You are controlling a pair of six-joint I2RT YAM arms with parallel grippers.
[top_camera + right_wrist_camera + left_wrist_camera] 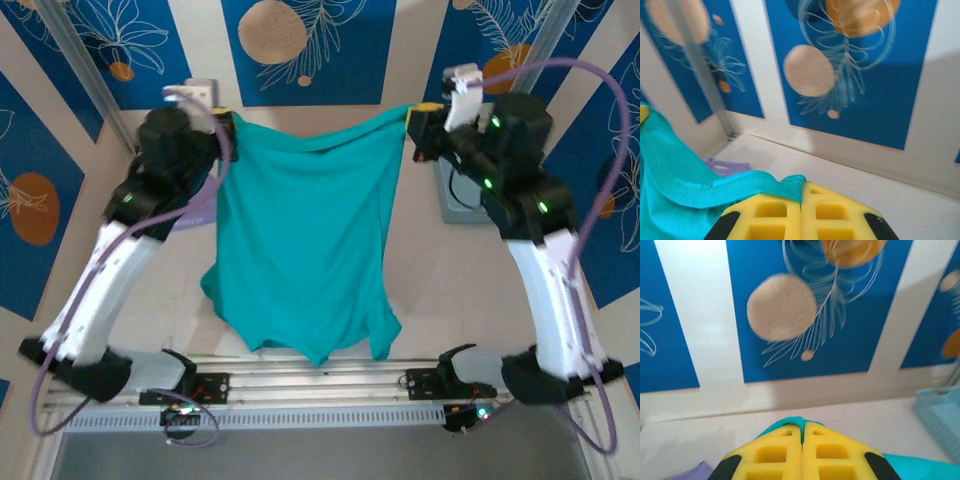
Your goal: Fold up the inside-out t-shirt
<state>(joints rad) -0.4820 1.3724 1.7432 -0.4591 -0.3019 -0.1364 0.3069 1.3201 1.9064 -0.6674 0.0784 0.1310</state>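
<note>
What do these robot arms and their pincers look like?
The left arm and right arm are white links with black joints, each trailed by a purple cable. Green lights dot the right one. The left gripper and right gripper have blocky yellow fingers with square cut-outs.

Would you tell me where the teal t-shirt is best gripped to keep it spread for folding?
Grip the teal t-shirt at both ends of its top edge, each from its outer side. The left pincer and right pincer, shut there, show why: the cloth hangs flat and wide between them.
</note>
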